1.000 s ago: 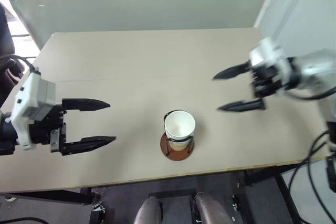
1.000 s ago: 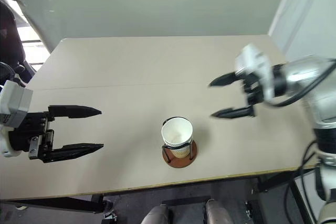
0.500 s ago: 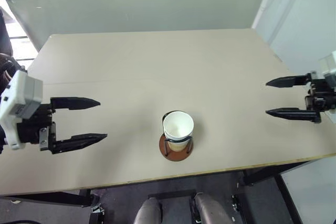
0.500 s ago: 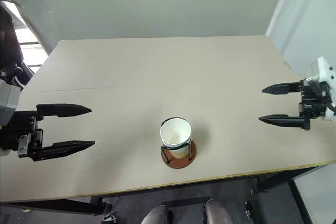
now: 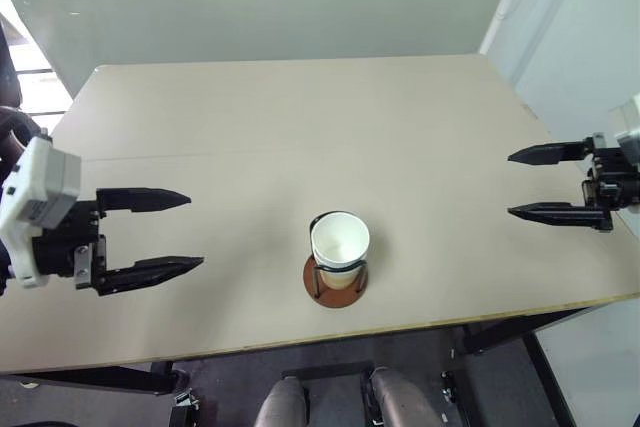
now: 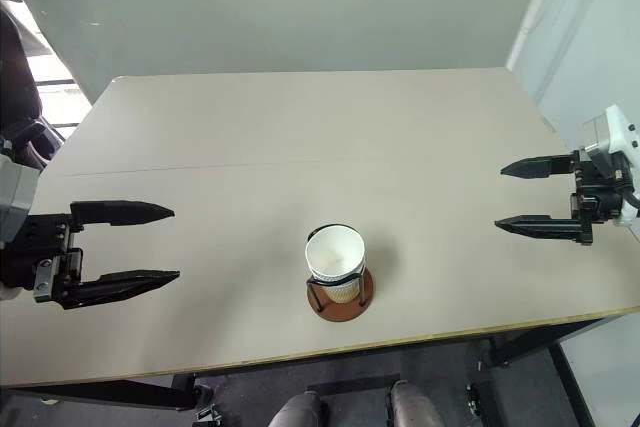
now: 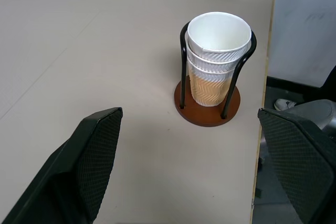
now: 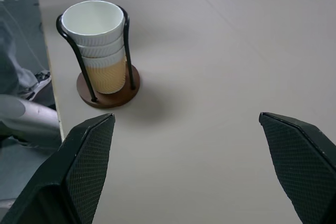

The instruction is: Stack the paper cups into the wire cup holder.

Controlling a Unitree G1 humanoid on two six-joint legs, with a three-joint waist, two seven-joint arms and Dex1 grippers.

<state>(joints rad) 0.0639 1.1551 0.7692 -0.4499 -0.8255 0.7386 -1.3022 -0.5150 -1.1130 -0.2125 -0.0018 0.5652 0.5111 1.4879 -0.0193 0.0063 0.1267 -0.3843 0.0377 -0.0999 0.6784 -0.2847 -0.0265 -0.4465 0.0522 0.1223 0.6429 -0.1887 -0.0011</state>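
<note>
standing near the front edge of a pale table (image 5: 300, 117), the wire cup holder (image 7: 207, 109) has a round reddish-brown base and thin black wire loops rising upright. inside it sit the paper cups (image 7: 216, 59), three of them nested one inside another: the lowest shows its tan-yellow wall, and two white ribbed rims stack above it. the top cup is white and bare inside. the stack looks upright and fully within the loops, so the task seems complete or very nearly so.

the left gripper (image 5: 172, 231) hovers above the table well to the left of the holder, its two black fingers spread wide with nothing between them. the right gripper (image 6: 524, 196) hovers well to the right, near the table's right edge, its jaws also wide apart and holding nothing. both point inward toward the holder.

the main risk now is a needless return. the holder sits close to the front edge, so an arm swinging across could clip the wire loops or the top rim and tip the light stack, or nudge the base off the table. the upper cups may sit loosely, so a bump could lift or tilt them.
</note>
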